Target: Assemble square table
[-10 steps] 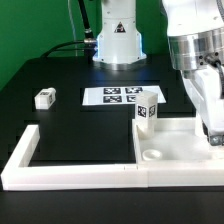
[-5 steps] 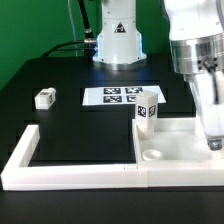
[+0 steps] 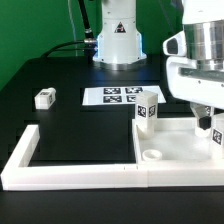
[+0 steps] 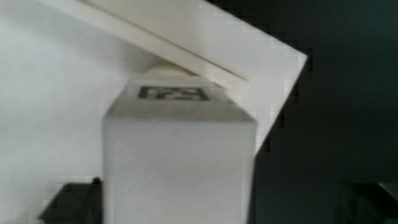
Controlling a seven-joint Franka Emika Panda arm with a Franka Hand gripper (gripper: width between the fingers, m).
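Note:
The square table's white slab (image 3: 170, 143) lies at the exterior view's lower right, inside the border wall's corner. One tagged leg block (image 3: 148, 111) stands upright at the slab's far left corner. A second leg (image 3: 217, 137) stands at its right edge, right under my gripper (image 3: 208, 125). In the wrist view this leg (image 4: 178, 150) rises between my fingers (image 4: 71, 200), which stand wide apart, the left one right against it and only the right one clear of it. The gripper (image 4: 222, 205) is open and holds nothing. A third leg block (image 3: 44, 97) lies loose far to the exterior view's left.
The marker board (image 3: 116, 96) lies flat behind the slab. The white L-shaped border wall (image 3: 60, 172) runs along the front and up the exterior view's left. The robot's base (image 3: 118, 40) stands at the back. The table surface is black.
The jaws have spread apart and let go of the right-hand leg, which stays standing. The hand has risen a little above it.

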